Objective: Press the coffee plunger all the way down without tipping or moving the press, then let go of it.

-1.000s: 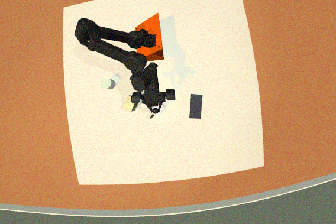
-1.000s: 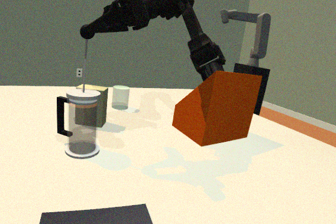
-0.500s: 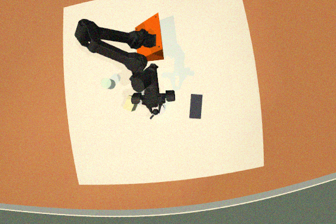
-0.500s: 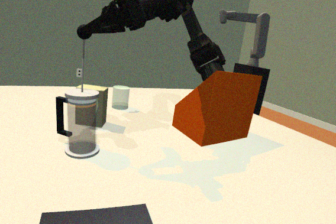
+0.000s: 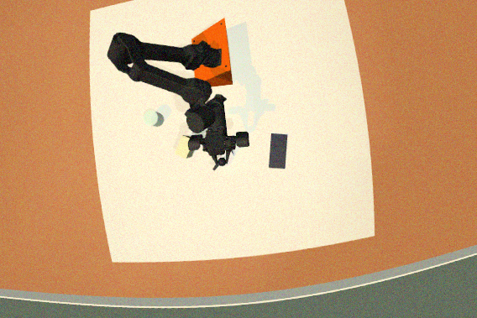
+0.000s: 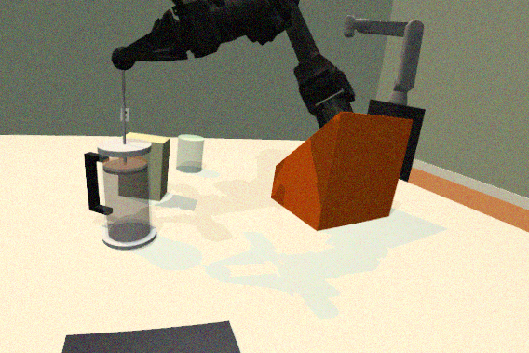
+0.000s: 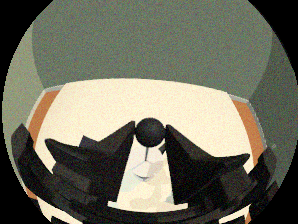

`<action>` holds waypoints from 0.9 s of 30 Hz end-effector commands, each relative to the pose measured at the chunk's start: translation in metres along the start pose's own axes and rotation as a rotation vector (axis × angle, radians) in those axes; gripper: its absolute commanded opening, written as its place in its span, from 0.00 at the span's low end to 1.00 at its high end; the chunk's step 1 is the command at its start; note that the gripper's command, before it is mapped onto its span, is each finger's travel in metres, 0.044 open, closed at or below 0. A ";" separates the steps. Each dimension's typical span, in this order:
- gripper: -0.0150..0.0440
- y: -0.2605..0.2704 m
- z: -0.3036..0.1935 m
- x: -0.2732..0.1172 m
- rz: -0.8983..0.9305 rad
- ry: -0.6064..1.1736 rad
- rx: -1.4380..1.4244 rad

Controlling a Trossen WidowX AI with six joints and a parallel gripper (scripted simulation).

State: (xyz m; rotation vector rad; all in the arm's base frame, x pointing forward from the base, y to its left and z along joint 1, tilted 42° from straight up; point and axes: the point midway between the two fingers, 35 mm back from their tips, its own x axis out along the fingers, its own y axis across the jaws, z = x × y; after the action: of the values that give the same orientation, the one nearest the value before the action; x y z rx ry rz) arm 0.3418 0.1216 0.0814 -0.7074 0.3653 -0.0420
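Note:
The coffee press [image 6: 128, 210] stands upright on the pale table, with a clear body, black handle and pale lid [image 6: 108, 148]. In the wrist view the lid shows small below the knob. The thin plunger rod [image 6: 124, 101] rises well above the lid. The brown plunger disc [image 6: 125, 165] sits just under the lid, high inside the body. My gripper [image 5: 222, 162] [image 6: 123, 58] [image 7: 150, 126] is shut on the round black plunger knob [image 5: 222, 161] [image 6: 122, 57] [image 7: 150, 132], one finger on each side. In the overhead view the arm hides most of the press.
A yellow box [image 5: 182, 147] [image 6: 159, 161] stands close beside the press. A pale green cylinder [image 5: 150, 117] [image 6: 190, 154] is farther off. A dark flat slab [image 5: 278, 151] [image 6: 151, 339] lies on the press's other side. The orange arm base [image 5: 218, 53] [image 6: 359, 170] stands behind.

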 end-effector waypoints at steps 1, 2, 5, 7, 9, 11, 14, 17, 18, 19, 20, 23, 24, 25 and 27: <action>0.46 0.002 -0.025 0.007 0.002 0.051 -0.031; 0.46 0.002 -0.026 0.008 0.002 0.051 -0.031; 0.46 0.002 -0.030 0.011 0.002 0.051 -0.031; 0.46 0.002 -0.033 0.013 0.002 0.051 -0.031; 0.46 0.002 -0.035 0.015 0.002 0.051 -0.031; 0.46 0.002 -0.038 0.017 0.002 0.051 -0.031; 0.46 0.002 -0.042 0.020 0.002 0.051 -0.031; 0.46 0.001 -0.046 0.023 0.001 0.050 -0.032; 0.46 0.001 -0.047 0.024 0.001 0.050 -0.032; 0.46 0.001 -0.049 0.025 0.001 0.050 -0.032; 0.46 0.001 -0.050 0.026 0.001 0.050 -0.032; 0.46 0.001 -0.054 0.029 0.000 0.049 -0.033; 0.46 0.001 -0.055 0.030 0.000 0.049 -0.033; 0.46 0.001 -0.056 0.031 0.000 0.049 -0.033; 0.46 0.000 -0.059 0.034 0.000 0.048 -0.033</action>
State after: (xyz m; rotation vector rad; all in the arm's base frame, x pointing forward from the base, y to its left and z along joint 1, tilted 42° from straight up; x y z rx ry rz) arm 0.3585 0.1000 0.0525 -0.7005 0.3392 -0.0300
